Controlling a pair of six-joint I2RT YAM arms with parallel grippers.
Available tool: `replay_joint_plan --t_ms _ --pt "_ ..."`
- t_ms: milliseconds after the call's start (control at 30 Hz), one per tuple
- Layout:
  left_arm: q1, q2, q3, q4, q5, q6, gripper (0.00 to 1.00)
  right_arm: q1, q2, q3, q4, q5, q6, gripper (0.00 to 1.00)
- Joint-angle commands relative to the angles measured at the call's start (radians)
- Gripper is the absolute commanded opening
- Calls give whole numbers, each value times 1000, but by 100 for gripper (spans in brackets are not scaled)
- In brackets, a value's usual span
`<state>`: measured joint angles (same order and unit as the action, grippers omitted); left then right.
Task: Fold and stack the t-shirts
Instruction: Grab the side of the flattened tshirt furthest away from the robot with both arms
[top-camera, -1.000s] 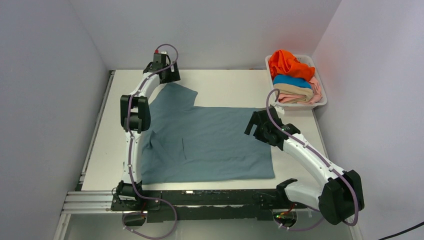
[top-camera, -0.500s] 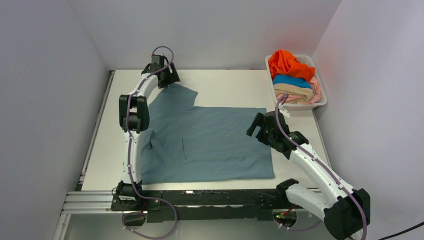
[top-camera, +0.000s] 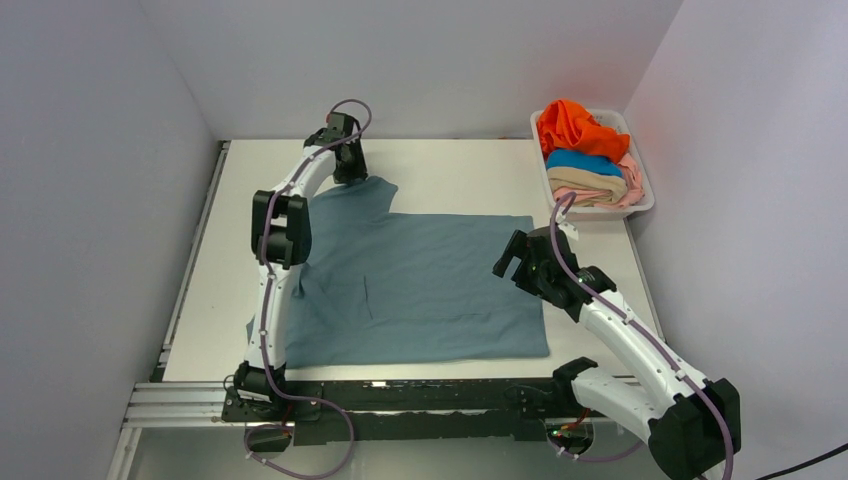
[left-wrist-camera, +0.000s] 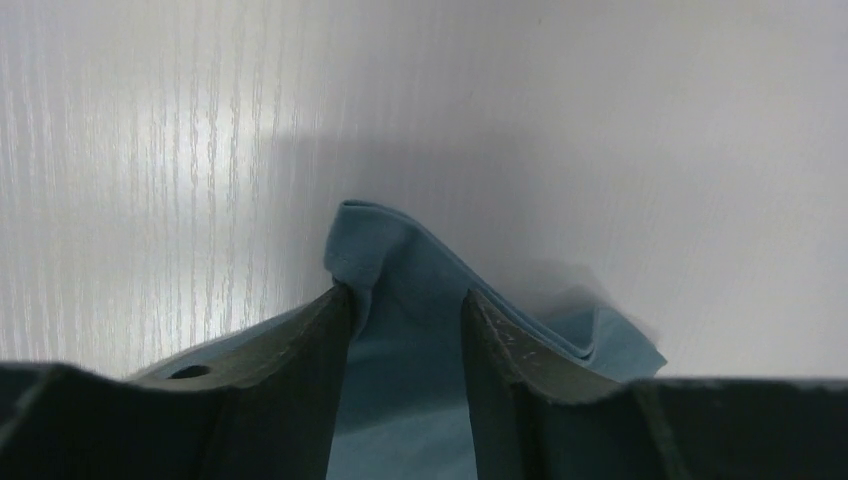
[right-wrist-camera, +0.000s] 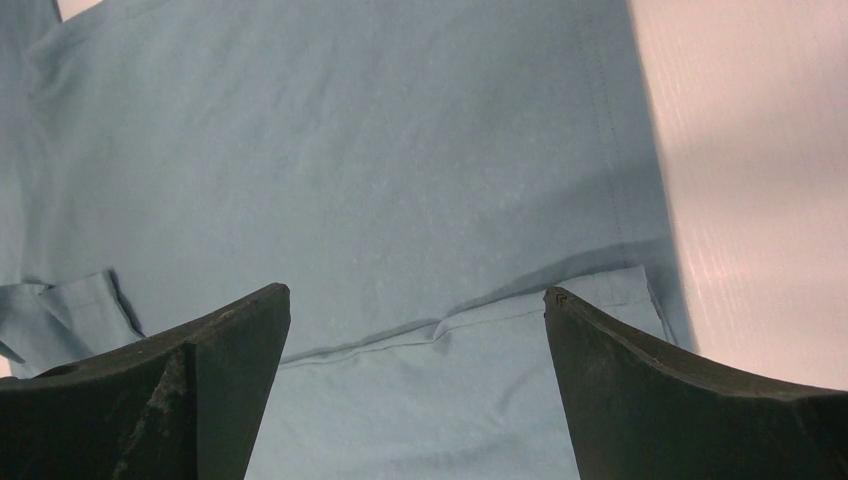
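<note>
A dusty grey-blue t-shirt (top-camera: 430, 280) lies spread flat on the white table. My left gripper (top-camera: 350, 170) is at its far left sleeve. In the left wrist view the sleeve's edge (left-wrist-camera: 400, 250) bunches up between the fingers of the left gripper (left-wrist-camera: 405, 292), which stand half closed with a gap still showing. The right gripper (top-camera: 512, 260) hovers wide open over the shirt's right hem. Under the right gripper (right-wrist-camera: 417, 292) in the wrist view lies the folded hem of the same shirt (right-wrist-camera: 350, 150). Orange (top-camera: 575, 128), bright blue (top-camera: 582, 160), tan (top-camera: 590, 180) and pale pink (top-camera: 632, 190) t-shirts are piled in a basket.
The white plastic basket (top-camera: 645, 190) stands at the table's far right corner. Grey walls close in the table at the back and on both sides. Bare white tabletop (top-camera: 460, 170) lies behind the spread shirt.
My left gripper has moved right and down onto the far sleeve, and its jaws have narrowed round the cloth. The right arm has drawn back slightly toward the shirt's right edge, still open.
</note>
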<state>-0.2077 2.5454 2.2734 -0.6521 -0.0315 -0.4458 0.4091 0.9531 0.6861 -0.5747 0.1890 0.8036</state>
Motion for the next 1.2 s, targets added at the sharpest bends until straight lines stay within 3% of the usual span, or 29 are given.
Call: replay_joint_plan --t_ms 0,233,400,567,700,1000,1167 --pt "-24 33 -4 -233 -14 15 47 -2 -26 -4 16 -3 2 100" --pt "-36 16 -37 -297 -72 58 40 -3 -32 -6 26 10 -6 100" --pt "-39 -26 -127 -359 -8 81 41 -3 -19 4 26 20 -16 100" --pt "-53 -117 -309 -333 -11 40 45 -2 -8 4 49 23 -32 100" --pt "-71 -87 -281 -423 -20 -12 42 -3 14 15 57 24 -52 100" --pt "-83 -116 -339 -384 -36 -50 1 -3 66 47 80 43 -87 100" --pt "-83 -129 -298 -408 -109 -37 0 -6 117 85 100 77 -98 100"
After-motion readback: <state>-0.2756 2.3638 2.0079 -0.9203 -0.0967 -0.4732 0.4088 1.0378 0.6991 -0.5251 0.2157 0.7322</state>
